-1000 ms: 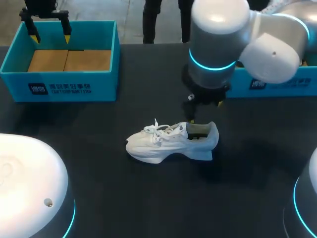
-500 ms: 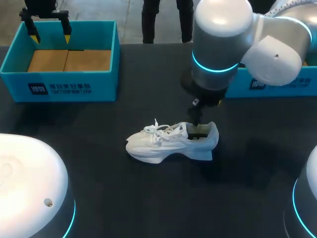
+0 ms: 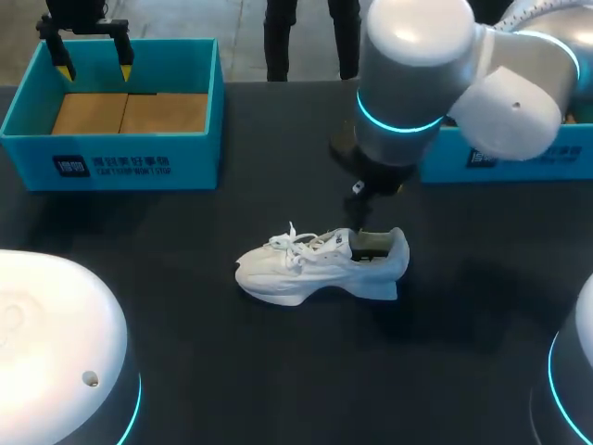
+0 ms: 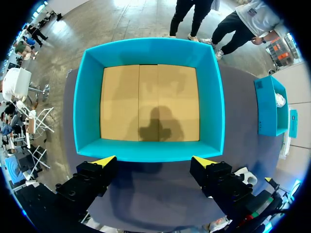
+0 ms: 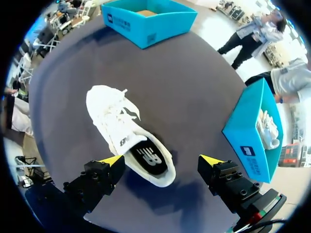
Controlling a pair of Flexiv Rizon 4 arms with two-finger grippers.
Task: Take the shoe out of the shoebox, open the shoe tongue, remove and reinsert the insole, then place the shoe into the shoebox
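The white shoe [image 3: 320,264] stands on its chunky moulded sole in the middle of the frame, on the matte black table [image 3: 185,241]. Its toe points left and its laces lie loose and ruffled. From the right wrist, a dark insole [image 5: 146,158] shows flat inside the oval opening. The right hand [image 5: 163,161] hangs over the heel with its fingers spread wide and nothing in them. From above, the bulky grey right arm [image 3: 417,74] covers most of that hand, so I cannot tell whether a finger touches the collar. The teal cardboard shoebox [image 3: 111,162] sits at the upper left, open-topped, with a plain brown floor. The left hand [image 4: 154,161] hovers above it, fingers wide apart and empty. A second teal box [image 3: 500,158] at the right edge is partly hidden behind the arm.
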